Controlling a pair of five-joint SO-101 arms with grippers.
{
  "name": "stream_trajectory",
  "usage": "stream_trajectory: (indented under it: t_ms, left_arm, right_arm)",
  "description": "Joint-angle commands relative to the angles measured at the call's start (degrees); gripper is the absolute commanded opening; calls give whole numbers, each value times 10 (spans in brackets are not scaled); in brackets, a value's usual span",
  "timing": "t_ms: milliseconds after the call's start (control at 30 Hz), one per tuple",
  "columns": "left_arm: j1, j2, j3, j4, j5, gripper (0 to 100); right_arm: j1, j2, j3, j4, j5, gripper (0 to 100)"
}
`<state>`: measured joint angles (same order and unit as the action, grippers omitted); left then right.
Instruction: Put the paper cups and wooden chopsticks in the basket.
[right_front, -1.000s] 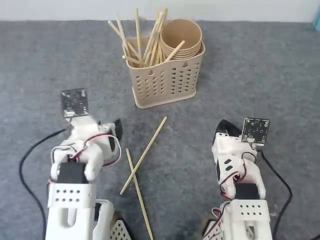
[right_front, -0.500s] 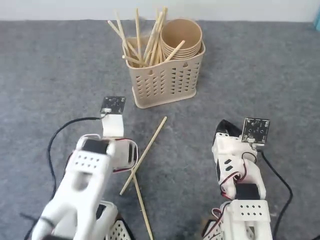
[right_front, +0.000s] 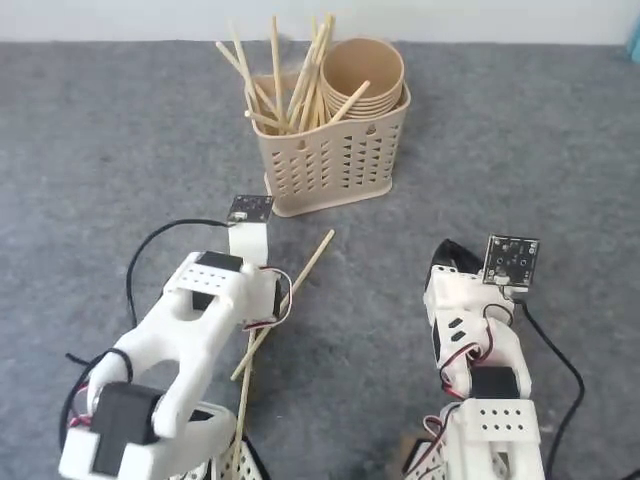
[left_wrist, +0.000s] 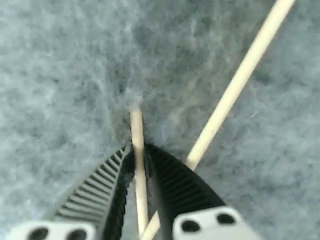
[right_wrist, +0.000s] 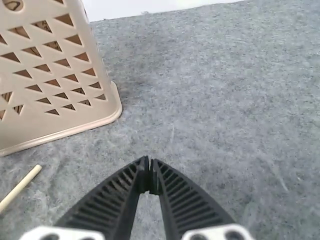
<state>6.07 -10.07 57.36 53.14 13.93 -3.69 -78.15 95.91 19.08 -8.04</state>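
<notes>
Chopsticks, two loose on the grey desk (right_front: 560, 150): the held chopstick (left_wrist: 135, 125) is pinched in the left hand (left_wrist: 137, 147), its fingers closed on it; the slanted chopstick (left_wrist: 232, 90) lies just beside. Farther back, the basket (right_front: 330, 165) holds paper cups (right_front: 365, 70). The right hand (right_wrist: 149, 167) sits closed and empty near the basket's corner.

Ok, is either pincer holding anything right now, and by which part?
The left pincer is shut on one wooden chopstick, close to its end: a short tip pokes out beyond it. The right pincer is shut on nothing.
</notes>
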Motion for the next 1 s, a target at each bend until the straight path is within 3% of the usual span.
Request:
stream_trajectory:
  t_ms: [0,233,467,633,800,967]
  left_arm:
    - [-8,39,-10,-28,-6,13]
    - [-9,7,-11,-10,-6,13]
    - [-5,-181,-76,167,-6,13]
    - [-5,-318,-123,242,-9,13]
    - [-11,-436,-134,235,-9,13]
    - [-11,-564,-66,147,-4,13]
  right_arm:
    - [7,-10,10,6,1,7]
    - [7,-10,10,6,2,7]
    - [7,-10,10,7,2,7]
    - [7,-9,10,7,2,7]
    - [0,-15,10,26,1,7]
    - [-46,-15,6,42,-1,7]
